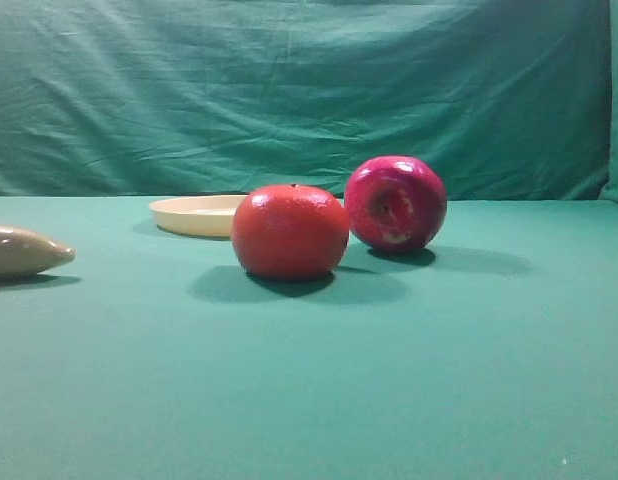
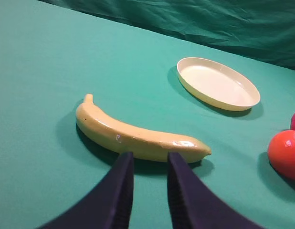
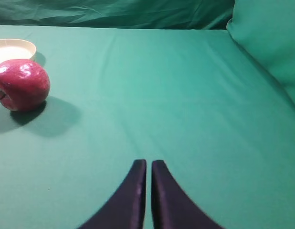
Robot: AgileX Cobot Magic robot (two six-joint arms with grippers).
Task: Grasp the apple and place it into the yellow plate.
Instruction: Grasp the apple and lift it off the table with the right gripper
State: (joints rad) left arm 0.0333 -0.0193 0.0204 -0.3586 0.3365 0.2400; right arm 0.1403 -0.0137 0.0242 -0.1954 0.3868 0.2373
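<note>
I count one apple [image 1: 395, 203], magenta-red and glossy, right of centre in the high view. One orange-red round fruit [image 1: 290, 231] sits at the centre of that view. One yellow plate [image 1: 194, 215] lies left of centre behind it. One banana [image 2: 138, 135] stretches across the middle of my left wrist view. That makes three fruits and a single dish. Of my own there are two grippers, the left gripper [image 2: 150, 160] and the right gripper [image 3: 148, 166], each with two dark fingers at the bottom of its wrist view.
</note>
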